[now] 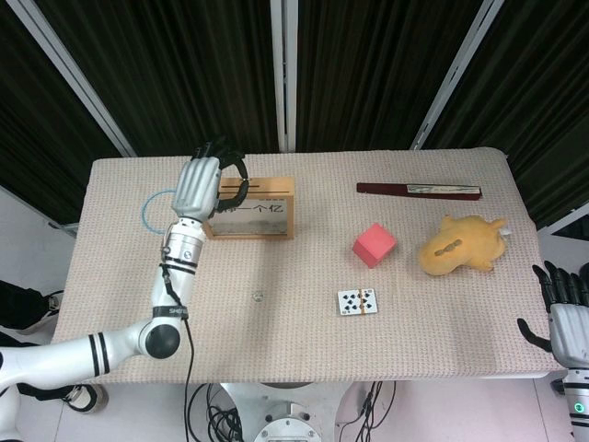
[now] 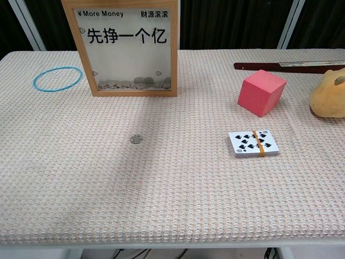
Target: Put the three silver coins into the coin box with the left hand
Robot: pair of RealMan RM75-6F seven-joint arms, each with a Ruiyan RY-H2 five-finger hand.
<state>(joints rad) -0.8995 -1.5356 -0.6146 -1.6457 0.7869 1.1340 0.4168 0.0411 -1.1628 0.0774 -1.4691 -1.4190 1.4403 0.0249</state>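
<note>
Lying flat on the woven tablecloth, one silver coin is seen well in front of the coin box, apart from everything else. As a thin, stiff, light metal disc with a smooth face, it is judged slippery and hard to lift from above; it would best be taken by the rim, pinched between thumb and a fingertip, with the cloth's texture giving some room beneath the edge.

The left hand is raised over the top left of the box, near its slot, with dark fingers curled in toward the thumb. Whether a coin is pinched there cannot be told; nothing so small is resolved. The right hand rests off the table's right edge, fingers spread and holding nothing.

Only the head view shows both hands and the box's top edge. Only the chest view shows the box's whole clear front, a layer of coins heaped at its bottom, and the loose coin as a distinct disc rather than a faint speck.
</note>
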